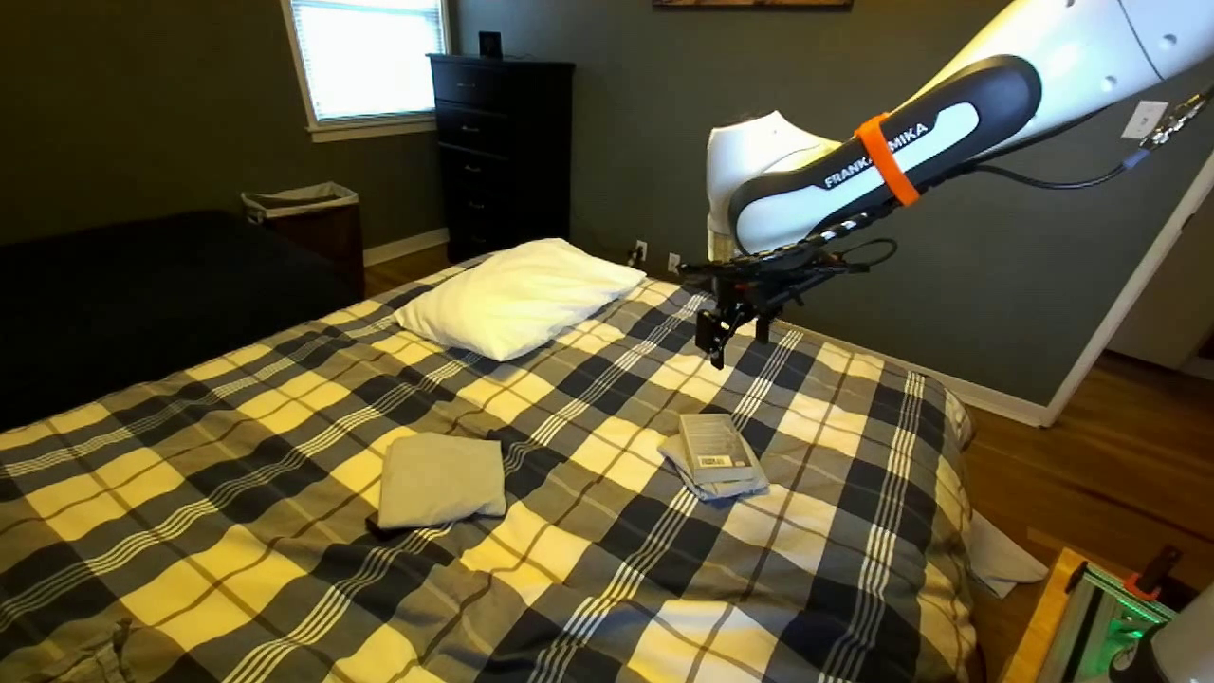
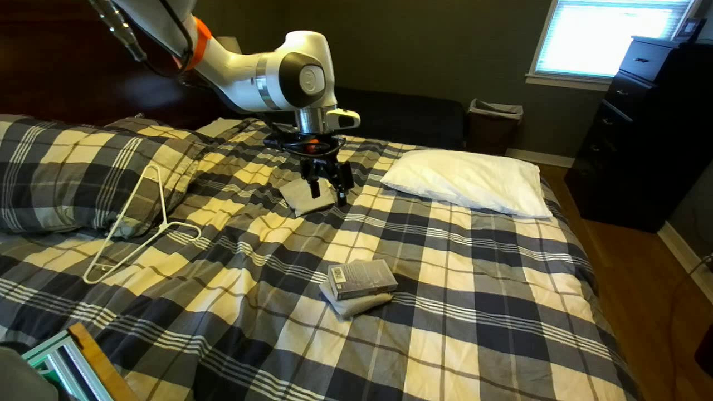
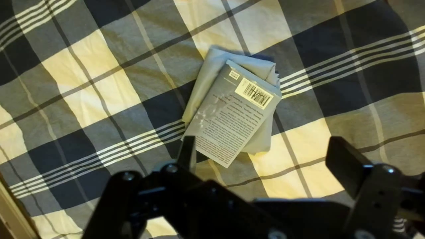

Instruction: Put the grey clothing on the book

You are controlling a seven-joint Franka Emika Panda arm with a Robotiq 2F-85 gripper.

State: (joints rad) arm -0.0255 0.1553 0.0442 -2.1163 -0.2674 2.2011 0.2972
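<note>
Wrist view: spread pincer (image 3: 262,138) points down above the bedspread (image 3: 132,93).

I can't see the middle of the folded cloth (image 3: 205,86), for the book (image 3: 229,116) lies over it; in the wrist view the book's fine print is too blurred to read, and the gripper (image 3: 260,141) hides its edge around eight o'clock. In an exterior view the gripper blocks part of the grey clothing (image 2: 301,201) toward one o'clock; a dark sliver (image 1: 377,527) at its eight o'clock is too small for me to identify. The wall frame (image 1: 754,4), at one o'clock, is cut off by the top edge.
</note>
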